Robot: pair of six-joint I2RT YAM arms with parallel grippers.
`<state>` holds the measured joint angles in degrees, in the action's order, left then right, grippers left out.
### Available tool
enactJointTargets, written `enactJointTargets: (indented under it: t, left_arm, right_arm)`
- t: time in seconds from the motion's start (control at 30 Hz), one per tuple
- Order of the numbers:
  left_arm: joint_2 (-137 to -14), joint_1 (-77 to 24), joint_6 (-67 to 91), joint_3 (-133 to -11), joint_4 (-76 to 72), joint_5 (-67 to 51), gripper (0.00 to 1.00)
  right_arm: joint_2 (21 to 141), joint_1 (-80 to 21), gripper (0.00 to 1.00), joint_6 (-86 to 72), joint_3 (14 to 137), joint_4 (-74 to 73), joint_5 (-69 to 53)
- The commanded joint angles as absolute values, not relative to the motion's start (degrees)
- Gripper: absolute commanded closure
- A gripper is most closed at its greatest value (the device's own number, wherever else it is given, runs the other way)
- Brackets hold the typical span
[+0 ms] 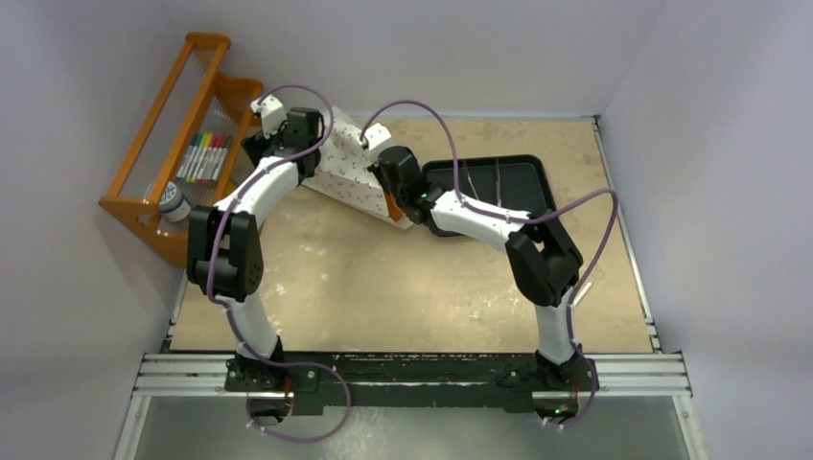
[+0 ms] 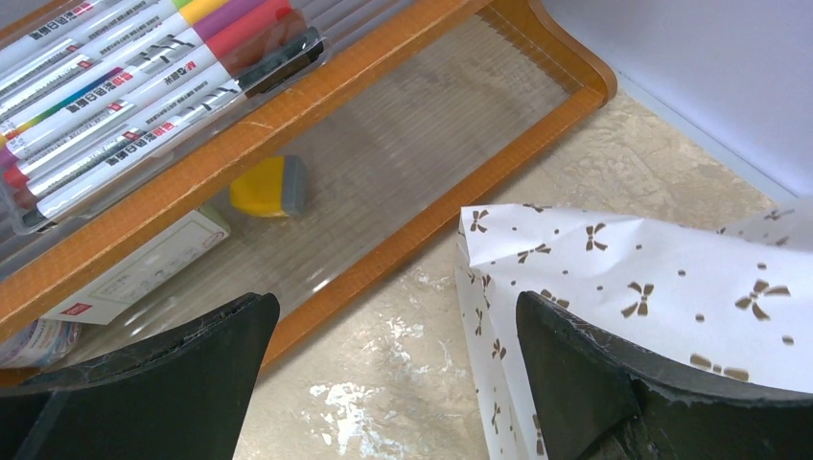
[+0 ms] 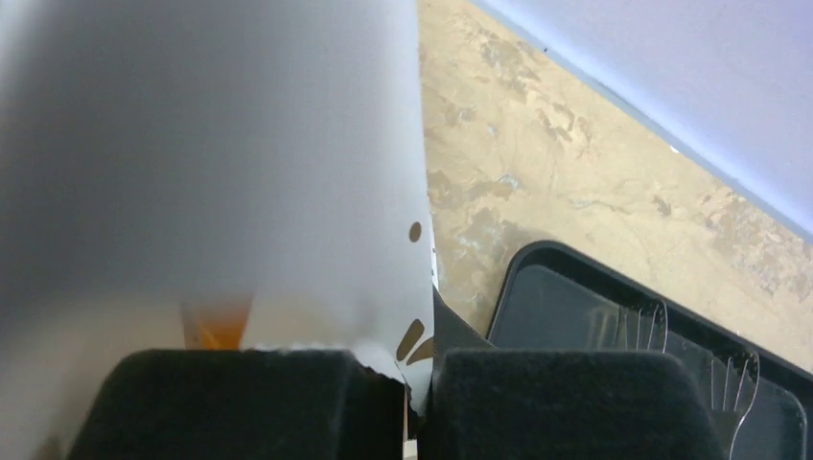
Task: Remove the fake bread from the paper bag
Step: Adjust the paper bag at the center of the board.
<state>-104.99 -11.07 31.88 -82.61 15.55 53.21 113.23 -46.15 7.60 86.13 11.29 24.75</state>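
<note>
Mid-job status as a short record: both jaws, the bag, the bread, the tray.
paper bag: lying on the table, left of the black tray
fake bread: only an orange glimpse inside the bag's mouth
black tray: no bread on it
right jaws: shut on the paper edge at the bag's mouth
left jaws: open at the bag's other end, holding nothing

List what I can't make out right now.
Right wrist view: the fake bread is only an orange patch behind the blurred paper bag; count unknown.
Top view: the bag's opening sits under the right arm.
Right wrist view: the black tray is cut by the frame edge and the right end effector.
</note>
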Motion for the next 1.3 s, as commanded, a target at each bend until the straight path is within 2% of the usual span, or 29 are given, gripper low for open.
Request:
enactJointTargets:
  t: [0.0,0.13,0.17,0.23,0.27,0.3,0.37,0.43,0.73,0.87,0.97,1.27]
  left_arm:
    - [-105.0,-11.4,31.2,-85.3,14.5,54.7,0.00]
    - [-105.5,-11.4,31.3,-85.8,14.7,54.5,0.00]
    - [-105.7,-11.4,31.3,-85.8,14.6,54.5,0.00]
    - [-106.0,-11.4,31.3,-85.8,14.5,54.3,0.00]
    - [-106.1,-11.4,31.3,-85.8,14.4,54.2,0.00]
    - [-106.3,-11.4,31.3,-85.8,14.5,54.1,0.00]
    - [-106.3,-11.4,31.5,-85.7,14.5,53.9,0.00]
    - [-106.3,-11.4,31.6,-85.6,14.5,53.6,0.00]
    - [-105.3,-11.5,33.1,-84.8,14.1,51.0,0.00]
    - [-105.7,-11.5,32.9,-84.3,13.4,50.8,0.00]
    - [-106.6,-11.5,32.7,-84.4,13.0,51.1,0.00]
    - [-110.2,-11.2,32.4,-88.6,13.7,52.7,0.00]
  right_arm:
    - [114.7,-45.0,1.00,9.3,91.8,15.3,22.9]
    - [114.5,-44.4,1.00,9.3,92.1,14.7,23.0]
    - [113.9,-44.3,0.97,9.1,91.4,14.6,23.3]
    - [112.1,-44.3,0.80,8.5,90.0,14.0,24.0]
    - [111.2,-44.3,0.69,8.0,89.2,13.5,24.5]
    - [110.2,-44.3,0.54,7.3,88.6,12.8,24.9]
    - [108.1,-44.3,0.33,6.2,86.8,11.7,25.2]
    - [105.8,-44.3,0.24,4.7,85.4,10.1,25.6]
    - [94.5,-44.4,0.20,-4.2,77.6,1.6,30.8]
    - [91.6,-44.4,0.14,-7.6,75.5,-2.8,35.7]
    - [91.3,-43.6,0.07,-11.4,75.0,-6.7,39.8]
    - [95.6,-33.2,0.04,-17.0,72.1,-13.2,37.1]
